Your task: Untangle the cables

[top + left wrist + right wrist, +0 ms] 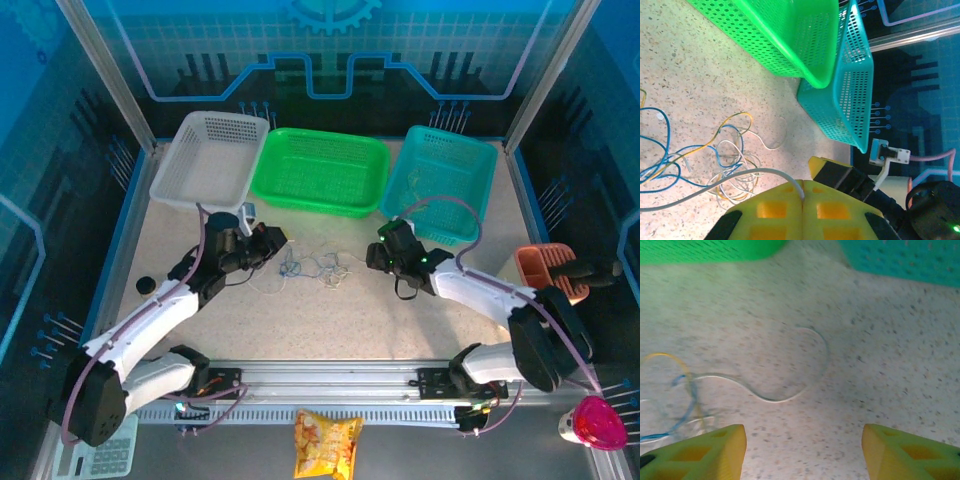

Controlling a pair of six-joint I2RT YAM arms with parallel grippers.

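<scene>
Lying in a loose tangle on the speckled beige surface (330, 315), the thin yellow, white and blue cables (318, 266) sit between the two arms, in front of the green perforated plastic basket (320, 170).

Left gripper (804, 194): yellow fingers pressed together and clamped on a grey-white strand (715, 186). The strand leaves the seam between them and arcs away to the left, past the blue and yellow loops on the surface.

Right gripper (802, 452): yellow fingers (700, 452) well apart with nothing between them, held over a single pale strand (775, 399) that curves in an S across the surface. Blurred blue and yellow wires lie to the left of it.

Far edge: a white perforated basket (208, 155) stands left of the green one, and a teal perforated basket (445, 180) stands right of it, all side by side.
</scene>
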